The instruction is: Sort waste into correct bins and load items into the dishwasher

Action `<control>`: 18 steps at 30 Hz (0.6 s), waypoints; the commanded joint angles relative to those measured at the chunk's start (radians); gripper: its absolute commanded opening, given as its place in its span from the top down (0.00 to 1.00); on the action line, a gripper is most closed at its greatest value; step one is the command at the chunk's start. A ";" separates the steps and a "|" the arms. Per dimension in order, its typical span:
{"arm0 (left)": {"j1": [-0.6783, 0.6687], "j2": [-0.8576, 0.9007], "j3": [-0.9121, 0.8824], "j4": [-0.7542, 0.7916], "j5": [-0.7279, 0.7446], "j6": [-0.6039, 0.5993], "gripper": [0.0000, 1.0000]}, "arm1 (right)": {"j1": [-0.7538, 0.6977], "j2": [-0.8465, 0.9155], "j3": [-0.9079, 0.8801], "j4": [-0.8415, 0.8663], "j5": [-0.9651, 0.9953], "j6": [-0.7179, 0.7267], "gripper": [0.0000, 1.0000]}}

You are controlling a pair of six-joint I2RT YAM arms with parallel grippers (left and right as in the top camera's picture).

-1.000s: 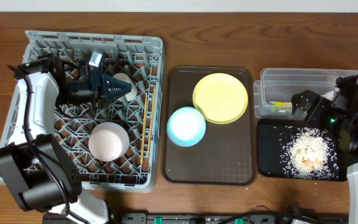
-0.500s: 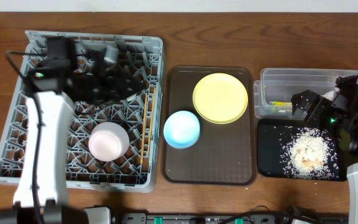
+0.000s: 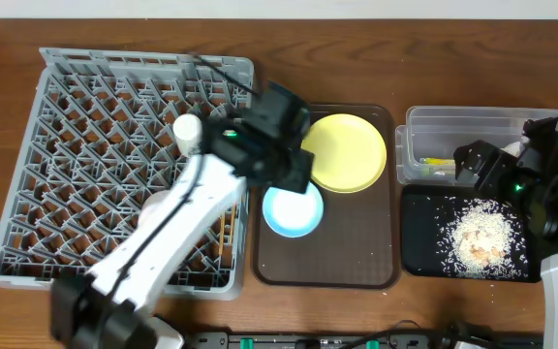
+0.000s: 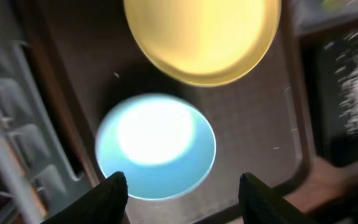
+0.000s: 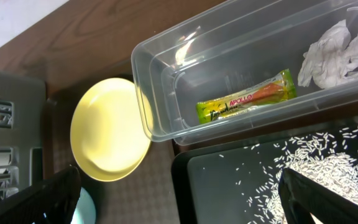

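The left arm stretches out over the brown tray [image 3: 356, 254], which lies in the middle of the desk [image 3: 356, 58]. The left hand [image 3: 294, 174] hangs above the tray's left half, over the light blue bowl [image 3: 294, 211]. In the left wrist view its two fingers [image 4: 114, 190] stand apart at the bottom edge, with the bowl below them. They clamp nothing, and they do not touch the bowl. The bowl sits upright on the tray, just beside the yellow plate [image 3: 345, 152], which lies at the tray's far end.

Left of the tray stands the grey dish rack [image 3: 95, 145]. A small white cup [image 3: 187, 129] sits in it, and the chopsticks [image 3: 223, 231] lie along the side nearest the tray, partly hidden by the arm.

Right of the tray, the clear tub [image 3: 482, 121] holds the green-yellow sachet [image 5: 247, 102] and the crumpled napkin [image 5: 331, 53]. The black tray [image 3: 419, 257] lies just in front of the tub, with the rice [image 3: 478, 233] scattered on it.

The right hand [image 3: 473, 160] hovers over the meeting edge of the tub and the black tray, right of the brown tray. Its fingers are spread wide and hold nothing.
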 commanded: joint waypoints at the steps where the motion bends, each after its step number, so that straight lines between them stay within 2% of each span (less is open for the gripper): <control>1: -0.050 0.086 0.002 -0.002 -0.075 -0.017 0.41 | -0.005 -0.005 0.010 -0.001 -0.008 -0.005 0.01; 9: -0.108 0.283 0.002 -0.002 -0.071 -0.017 0.41 | -0.005 -0.005 0.010 -0.001 -0.008 -0.005 0.01; 18: -0.113 0.324 0.002 -0.001 -0.072 -0.016 0.42 | -0.005 -0.005 0.010 -0.001 -0.008 -0.005 0.01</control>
